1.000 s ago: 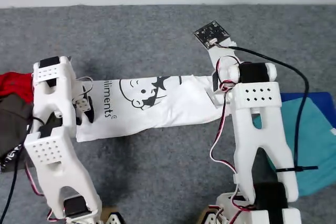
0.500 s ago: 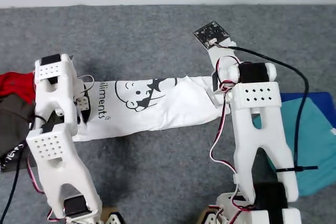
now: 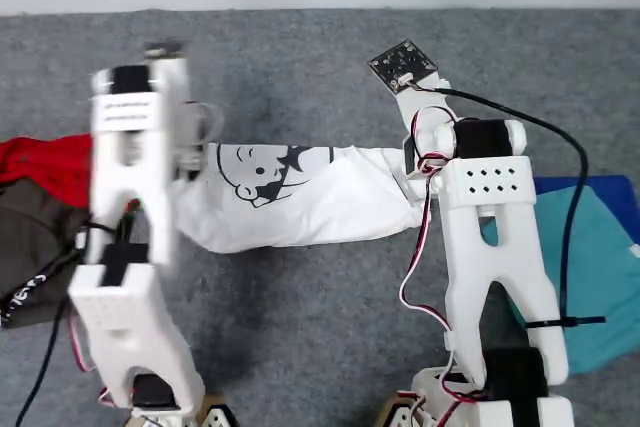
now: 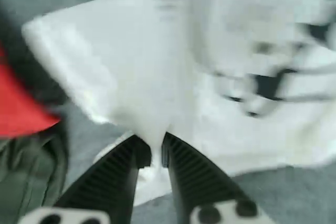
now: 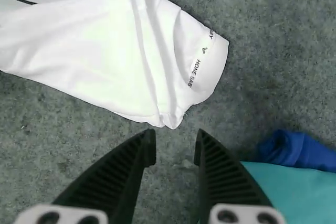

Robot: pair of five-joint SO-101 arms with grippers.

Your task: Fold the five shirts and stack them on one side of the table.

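A white shirt [image 3: 300,197] with a black cartoon print lies as a long strip across the middle of the grey table. My left gripper [image 3: 195,162] is shut on its left end, which is lifted off the table; in the left wrist view the gripper [image 4: 156,153] pinches a fold of white cloth [image 4: 157,77]. My right gripper [image 3: 410,172] stands open just off the shirt's right end. In the right wrist view the gripper [image 5: 175,150] hangs over bare table beside the collar end of the shirt [image 5: 105,61].
A red shirt [image 3: 50,162] and a dark shirt [image 3: 30,247] are heaped at the left edge. A teal shirt [image 3: 590,267] lies on a blue one [image 3: 600,187] at the right edge. Grey table [image 3: 300,77] stretches beyond the shirt.
My left arm has risen and swung away from the front edge and to the right, pulling the shirt's left end with it, so the strip is shorter. The right arm has not moved.
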